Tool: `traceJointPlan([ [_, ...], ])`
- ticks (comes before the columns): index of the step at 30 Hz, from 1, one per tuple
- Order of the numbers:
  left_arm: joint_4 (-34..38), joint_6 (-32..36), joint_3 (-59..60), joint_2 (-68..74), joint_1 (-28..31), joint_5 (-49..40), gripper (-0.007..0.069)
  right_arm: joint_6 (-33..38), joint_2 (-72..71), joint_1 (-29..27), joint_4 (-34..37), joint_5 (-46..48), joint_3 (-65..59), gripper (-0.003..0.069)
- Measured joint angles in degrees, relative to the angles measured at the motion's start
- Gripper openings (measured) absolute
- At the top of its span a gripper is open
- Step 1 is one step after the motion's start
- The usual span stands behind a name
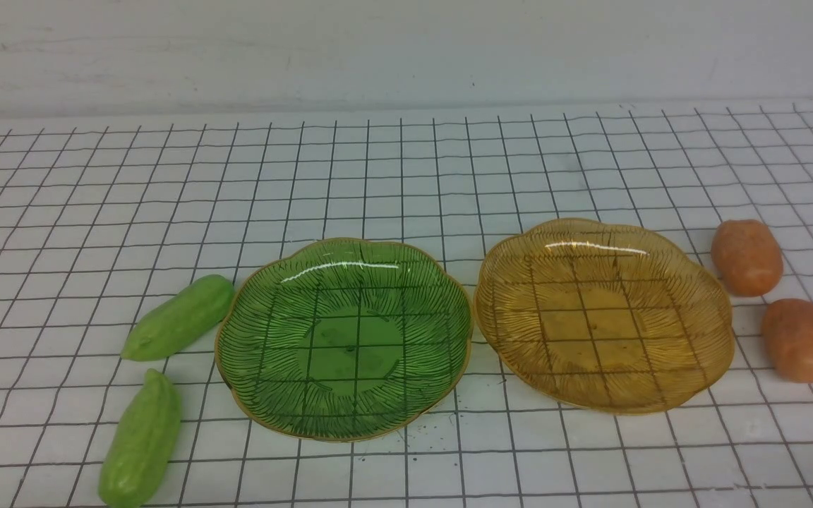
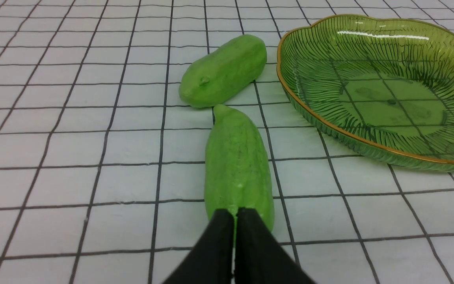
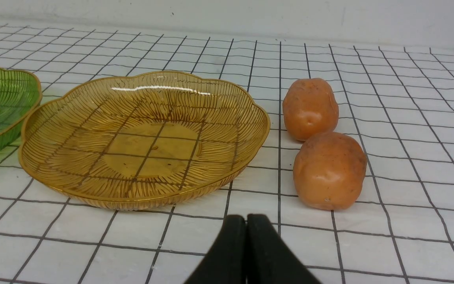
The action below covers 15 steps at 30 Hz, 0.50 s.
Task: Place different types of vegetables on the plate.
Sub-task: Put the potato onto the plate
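Observation:
Two light-green gourds lie left of the green glass plate (image 1: 265,395): the far gourd (image 1: 179,317) and the near gourd (image 1: 141,440). Two orange-brown potatoes lie right of the amber glass plate (image 1: 703,367): the far potato (image 1: 747,256) and the near potato (image 1: 802,339). Both plates hold nothing. No gripper shows in the front view. In the left wrist view my left gripper (image 2: 235,213) is shut and empty, just short of the near gourd (image 2: 237,165), with the far gourd (image 2: 223,71) beyond. In the right wrist view my right gripper (image 3: 246,219) is shut and empty, near the near potato (image 3: 329,170); the far potato (image 3: 310,108) lies behind it.
Everything sits on a white cloth with a black grid (image 1: 406,176). A pale wall (image 1: 406,49) runs along the back. The green plate (image 2: 369,130) also shows in the left wrist view, and the amber plate (image 3: 45,173) in the right wrist view.

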<state>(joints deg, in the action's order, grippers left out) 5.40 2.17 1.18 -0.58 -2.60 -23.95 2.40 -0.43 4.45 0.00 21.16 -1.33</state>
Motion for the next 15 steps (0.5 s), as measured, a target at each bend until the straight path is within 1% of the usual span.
traceJointPlan([
  [15,0.0,0.0,0.0,0.0,0.0,0.0,-0.0008,0.0,0.0,0.0,0.0,0.0,0.0,-0.0015],
])
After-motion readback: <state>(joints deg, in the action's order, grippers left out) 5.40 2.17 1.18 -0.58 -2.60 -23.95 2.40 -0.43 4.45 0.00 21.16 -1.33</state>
